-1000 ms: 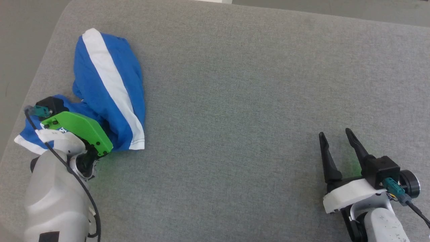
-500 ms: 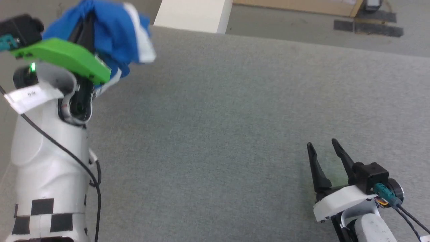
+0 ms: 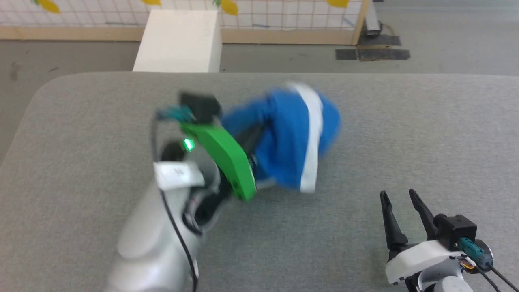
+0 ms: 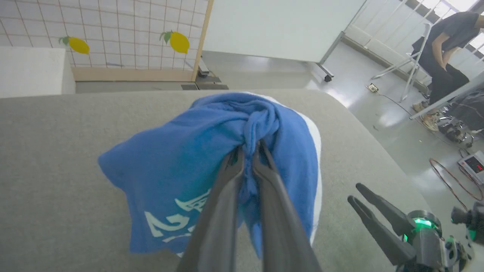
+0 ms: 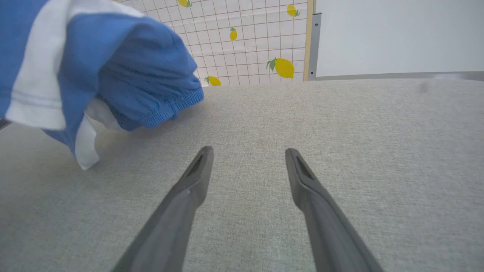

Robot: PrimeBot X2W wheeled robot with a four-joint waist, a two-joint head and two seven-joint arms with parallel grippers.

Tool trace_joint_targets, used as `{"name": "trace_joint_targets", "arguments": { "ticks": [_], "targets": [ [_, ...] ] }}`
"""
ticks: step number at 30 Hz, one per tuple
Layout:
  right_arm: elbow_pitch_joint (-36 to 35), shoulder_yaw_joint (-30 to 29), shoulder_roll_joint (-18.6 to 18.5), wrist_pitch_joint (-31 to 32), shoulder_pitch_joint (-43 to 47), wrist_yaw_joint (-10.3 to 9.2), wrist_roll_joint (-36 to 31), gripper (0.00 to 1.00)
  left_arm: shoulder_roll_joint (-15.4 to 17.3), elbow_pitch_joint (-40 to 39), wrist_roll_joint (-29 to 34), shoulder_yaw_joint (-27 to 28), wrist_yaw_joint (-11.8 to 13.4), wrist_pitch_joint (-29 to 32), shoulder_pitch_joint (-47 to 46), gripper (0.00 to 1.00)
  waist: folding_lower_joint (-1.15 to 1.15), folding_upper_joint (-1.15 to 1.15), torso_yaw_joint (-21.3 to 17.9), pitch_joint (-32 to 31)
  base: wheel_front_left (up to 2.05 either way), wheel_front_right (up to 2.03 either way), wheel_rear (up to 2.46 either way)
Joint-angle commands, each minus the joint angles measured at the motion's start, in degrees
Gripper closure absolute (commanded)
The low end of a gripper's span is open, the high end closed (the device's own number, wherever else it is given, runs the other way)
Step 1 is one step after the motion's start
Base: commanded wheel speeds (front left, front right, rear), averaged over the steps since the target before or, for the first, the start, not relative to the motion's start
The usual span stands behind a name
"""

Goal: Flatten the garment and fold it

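Over the grey fabric-covered table (image 3: 81,134), we note our left gripper (image 4: 248,151) pinching the bunched bright blue thin-fabric shorts (image 3: 284,142) with broad white side stripe, mid-table, our right gripper (image 3: 398,194) spread, apart at right.

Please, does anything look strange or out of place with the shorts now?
Yes. The shorts are not flat: they hang in a crumpled bundle from the left gripper, which pinches a twisted knot of fabric. The white stripe bends around the bundle. The right gripper is open and holds nothing.
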Motion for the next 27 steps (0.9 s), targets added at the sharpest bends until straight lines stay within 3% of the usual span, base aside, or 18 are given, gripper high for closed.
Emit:
{"name": "trace_joint_targets", "arguments": {
  "ticks": [1,8,9,10,11,19,24,27],
  "targets": [
    [-0.21,-0.06,-0.01,-0.32,0.75,-0.09,0.41,0.00,-0.39,1.02,-0.62,-1.48,-0.39,1.36,2.64,1.00,0.00,0.00,-2.33,-1.49,0.00,0.00,0.00],
    [-0.62,-0.24,-0.01,-0.33,1.16,-0.09,0.81,0.00,-0.89,8.76,-0.20,-9.53,0.55,9.62,10.79,1.00,0.00,0.00,-2.94,-1.01,0.00,0.00,0.00],
    [-0.63,-0.23,-0.01,-0.33,1.16,-0.09,0.87,0.00,-0.95,9.50,-0.23,-9.86,0.99,10.28,11.27,0.85,0.00,0.00,-2.91,-0.97,0.00,0.00,0.00],
    [-0.63,-0.23,-0.01,-0.33,1.16,-0.09,0.95,0.00,-1.14,10.28,-0.80,-9.89,1.53,11.13,11.83,0.09,0.00,0.00,-2.83,-0.95,0.00,0.00,0.00],
    [-0.62,-0.23,-0.01,-0.33,1.15,-0.09,1.02,0.00,-1.37,10.56,-1.64,-9.64,1.73,11.61,12.17,0.00,0.00,0.00,-2.74,-0.95,0.00,0.00,0.00],
    [-0.20,-0.70,-0.01,-0.33,1.10,-0.09,1.57,0.00,-2.26,3.70,-10.93,-0.42,3.84,9.41,11.83,0.00,0.00,0.00,-1.09,-1.96,0.00,0.00,0.00],
    [0.21,-0.65,-0.01,-0.33,0.50,-0.09,2.18,0.00,-0.98,-1.18,-12.75,7.75,5.75,1.53,12.53,0.00,0.00,0.00,-0.23,-2.59,0.00,0.00,0.00],
    [0.67,-0.65,-0.01,-0.33,-0.38,-0.09,2.60,0.00,1.34,-2.07,-8.38,11.04,6.59,-7.22,14.22,0.00,0.00,0.00,0.11,-2.66,0.00,0.00,0.00]
  ]
}}
